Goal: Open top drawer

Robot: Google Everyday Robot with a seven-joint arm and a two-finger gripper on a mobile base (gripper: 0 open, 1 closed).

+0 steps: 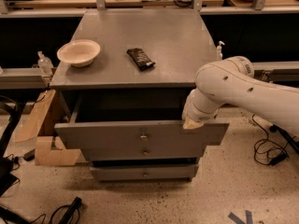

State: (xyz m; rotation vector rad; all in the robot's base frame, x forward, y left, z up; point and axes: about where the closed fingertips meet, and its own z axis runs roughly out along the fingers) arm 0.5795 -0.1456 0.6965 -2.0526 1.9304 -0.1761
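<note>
The top drawer (112, 138) is pulled out from the grey cabinet, its wide flat front facing me with a small round metal knob (144, 136) at centre. Its dark inside shows behind the front. My gripper (192, 123) is at the drawer front's top edge, right of centre, at the end of my white arm (243, 90) that comes in from the right. Below are the mid-sized drawer front (145, 152) and the smallest drawer front (144, 173), the first closed, the second slightly open.
On the cabinet top (177, 41) lie a cream bowl (78, 52) at the left and a dark snack bar (140, 59) near the middle. Cardboard pieces (44, 139) lean at the cabinet's left. Cables (268, 148) lie on the floor at right.
</note>
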